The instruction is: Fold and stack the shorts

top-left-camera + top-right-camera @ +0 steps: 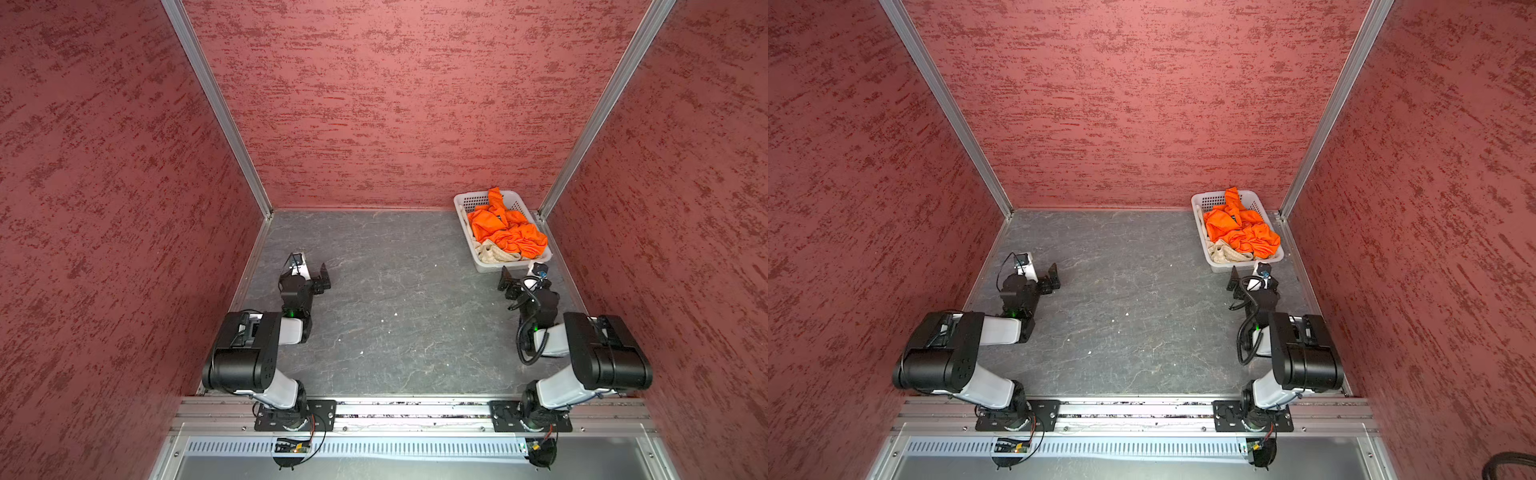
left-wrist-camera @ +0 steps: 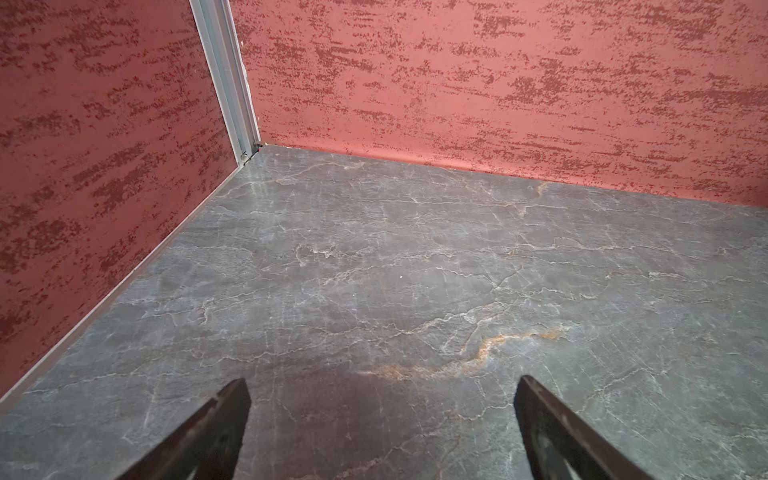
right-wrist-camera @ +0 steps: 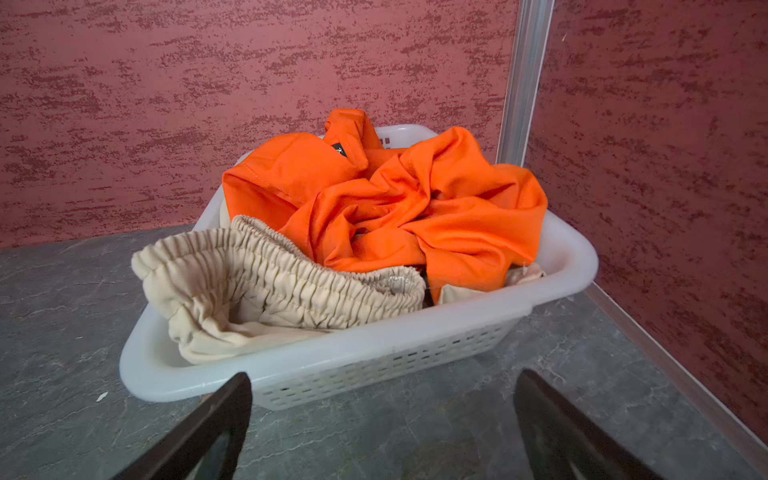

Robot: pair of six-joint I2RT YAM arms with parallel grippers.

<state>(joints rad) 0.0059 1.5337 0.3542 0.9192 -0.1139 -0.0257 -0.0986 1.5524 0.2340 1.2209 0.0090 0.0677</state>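
Red mottled walls (image 1: pixel 395 104) close in three sides of the grey marbled desk (image 1: pixel 395 324). The left arm (image 1: pixel 249 353) rises from the near left edge and the right arm (image 1: pixel 602 357) from the near right edge. A white perforated basket (image 3: pixel 374 338) stands in the far right corner of the desk. Both pairs lie crumpled and unfolded inside it. The orange shorts (image 3: pixel 415 208) are heaped on top and rise above the far rim. The beige shorts (image 3: pixel 257 282) lie beneath, their gathered waistband showing at the near end. The right fingers (image 1: pixel 505 277) hover just on the near side of the basket, spread wide and holding nothing. The left fingers (image 1: pixel 323 274) hang over bare desk on the left, well apart from the basket, likewise spread wide and empty.
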